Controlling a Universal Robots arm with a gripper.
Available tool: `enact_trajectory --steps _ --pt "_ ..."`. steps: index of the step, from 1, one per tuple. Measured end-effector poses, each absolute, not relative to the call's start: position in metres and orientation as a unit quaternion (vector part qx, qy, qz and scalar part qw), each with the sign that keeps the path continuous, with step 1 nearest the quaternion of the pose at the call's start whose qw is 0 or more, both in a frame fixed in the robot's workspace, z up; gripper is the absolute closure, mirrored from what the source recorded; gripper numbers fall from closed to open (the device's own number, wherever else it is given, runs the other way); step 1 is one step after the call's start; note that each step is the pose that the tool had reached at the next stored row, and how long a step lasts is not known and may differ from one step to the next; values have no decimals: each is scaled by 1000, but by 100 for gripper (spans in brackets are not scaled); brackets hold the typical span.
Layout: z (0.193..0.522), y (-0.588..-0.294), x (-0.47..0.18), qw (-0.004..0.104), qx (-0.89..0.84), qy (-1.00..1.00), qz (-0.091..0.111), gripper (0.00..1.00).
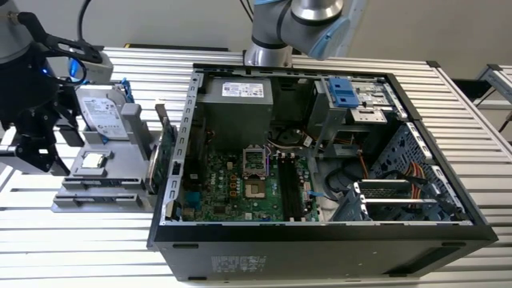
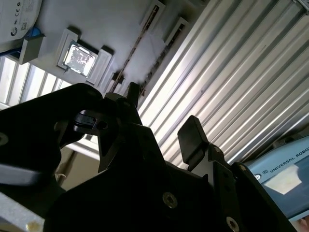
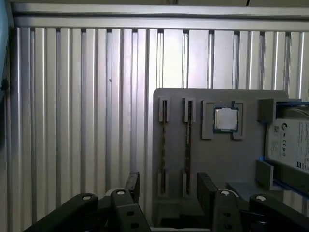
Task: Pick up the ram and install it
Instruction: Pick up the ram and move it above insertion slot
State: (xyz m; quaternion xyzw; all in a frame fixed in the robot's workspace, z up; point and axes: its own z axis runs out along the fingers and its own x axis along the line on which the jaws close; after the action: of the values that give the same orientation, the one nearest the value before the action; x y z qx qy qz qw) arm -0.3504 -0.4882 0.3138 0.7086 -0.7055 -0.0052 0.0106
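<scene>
Exterior view is showing the gripper (image 1: 38, 159) hanging over the slatted counter (image 1: 80, 252) at the exterior view's left. It is just beside a grey fixture tray (image 1: 88, 201) and well apart from the open computer case (image 1: 320, 252). The ram (image 1: 162, 150) is standing on its long edge in the tray, on the side nearest the exterior camera, with a second stick (image 1: 172, 157) close beside it.

Both wrist views are showing the gripper's fingers apart and carrying nothing.

The first wrist view is looking straight down on the tray. There the ram (image 3: 163, 145) and its neighbour (image 3: 187, 140) are appearing as two thin parallel lines, both lying between the fingers (image 3: 133, 186). The exterior view is not giving that alignment. It is instead giving the motherboard's memory slots (image 1: 292, 189) inside the case, which the wrist cameras are not covering.

The main risk, as I judge it, is lying in that close pairing. The fingers may be straddling both sticks, or one pad may be catching the neighbour or a slot holder. A thin board gripped off-centre may also be tilting in the fingers. How high the gripper is sitting above the sticks I cannot tell.
</scene>
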Motion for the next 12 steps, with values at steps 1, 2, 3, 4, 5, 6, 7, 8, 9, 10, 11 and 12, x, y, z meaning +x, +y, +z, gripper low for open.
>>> enact_trajectory --steps 1,2,3,4,5,6,7,8,9,10,11,12 --pt "313 -488 -350 11 709 -706 -5 0" --pt "312 -487 -351 11 708 -706 -5 0" --pt "312 -487 -351 11 708 -706 -5 0" --pt "311 -485 -351 11 708 -706 -5 0" --pt "310 -484 -351 11 708 -706 -5 0" --pt "309 -482 -351 11 708 -706 -5 0" --pt "309 -481 -351 11 708 -706 -5 0" --pt "308 -480 -351 11 708 -706 -5 0" --pt "307 -478 -351 11 708 -706 -5 0" --pt "306 -478 -351 11 708 -706 -5 0" --pt "306 -477 -351 11 708 -706 -5 0" --pt "305 -477 -350 11 708 -706 -5 0"
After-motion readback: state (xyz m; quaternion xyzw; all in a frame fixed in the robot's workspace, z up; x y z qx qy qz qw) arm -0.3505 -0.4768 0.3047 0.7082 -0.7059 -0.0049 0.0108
